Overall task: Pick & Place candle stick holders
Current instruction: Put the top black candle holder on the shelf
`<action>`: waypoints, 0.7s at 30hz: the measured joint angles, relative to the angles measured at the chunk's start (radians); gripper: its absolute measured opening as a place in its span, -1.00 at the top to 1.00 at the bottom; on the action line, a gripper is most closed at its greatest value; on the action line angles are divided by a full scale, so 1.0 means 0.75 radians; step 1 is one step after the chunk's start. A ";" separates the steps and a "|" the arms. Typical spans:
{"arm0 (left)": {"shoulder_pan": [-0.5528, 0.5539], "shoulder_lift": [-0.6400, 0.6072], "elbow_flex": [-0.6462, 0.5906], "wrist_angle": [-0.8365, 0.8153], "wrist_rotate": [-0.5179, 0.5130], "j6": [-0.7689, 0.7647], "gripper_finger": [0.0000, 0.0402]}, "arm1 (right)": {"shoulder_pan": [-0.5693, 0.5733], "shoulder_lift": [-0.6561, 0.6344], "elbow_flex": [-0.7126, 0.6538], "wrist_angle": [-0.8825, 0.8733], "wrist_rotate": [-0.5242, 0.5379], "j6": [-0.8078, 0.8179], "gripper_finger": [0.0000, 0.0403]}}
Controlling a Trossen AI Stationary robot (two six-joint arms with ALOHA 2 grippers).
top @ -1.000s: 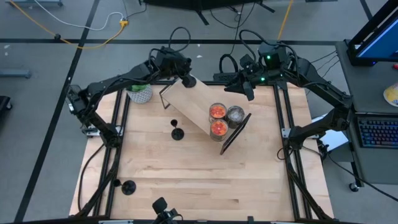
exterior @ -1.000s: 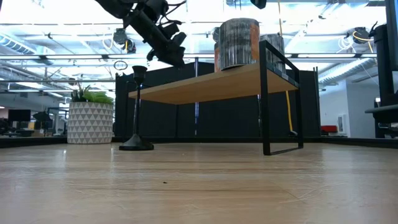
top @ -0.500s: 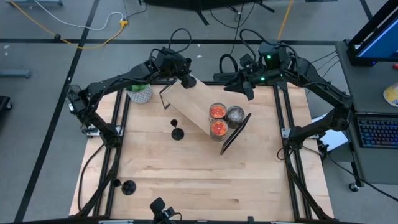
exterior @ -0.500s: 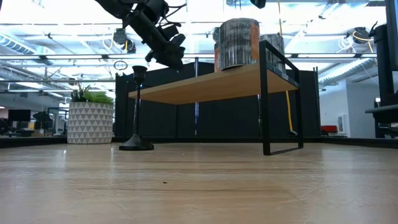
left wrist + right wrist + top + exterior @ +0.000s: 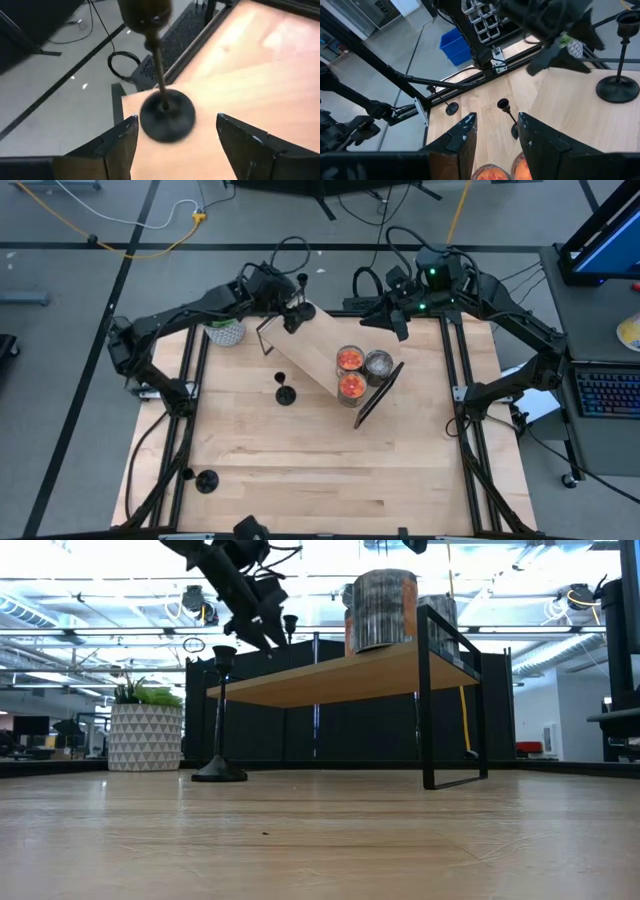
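Note:
A small black candle stick holder (image 5: 167,117) stands upright on its round base at the far left corner of a wooden shelf (image 5: 320,345); it also shows in the high view (image 5: 298,312) and the low view (image 5: 290,625). My left gripper (image 5: 284,300) is open just beside it, a finger (image 5: 120,142) on either side of the base without touching. A taller holder (image 5: 285,393) stands on the table left of the shelf, another (image 5: 205,480) near the front left corner. My right gripper (image 5: 400,323) is open and empty above the shelf's far right end.
Three candle jars (image 5: 352,370) stand on the shelf's right end. The shelf rests on black metal legs (image 5: 428,710). A white patterned plant pot (image 5: 225,330) stands at the table's far left. The bare table's near half (image 5: 330,470) holds only the corner holder.
My left gripper has moved only a little and is still at the shelf's far left corner. The small holder, which was hidden at its fingers before, now stands free and upright on the shelf.

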 joint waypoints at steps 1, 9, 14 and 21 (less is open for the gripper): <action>-0.013 -0.016 0.000 -0.020 0.002 -0.011 -0.39 | -0.001 0.000 0.001 0.006 0.000 0.000 0.33; -0.152 -0.161 0.001 -0.384 0.193 -0.167 -0.44 | 0.000 0.000 0.001 0.018 0.000 -0.030 0.33; -0.310 -0.193 0.000 -0.627 0.302 -0.303 -0.44 | 0.000 0.000 0.001 0.013 0.000 -0.109 0.33; -0.526 -0.195 0.000 -0.714 0.191 -0.447 -0.44 | 0.004 0.000 -0.003 0.014 0.000 -0.115 0.33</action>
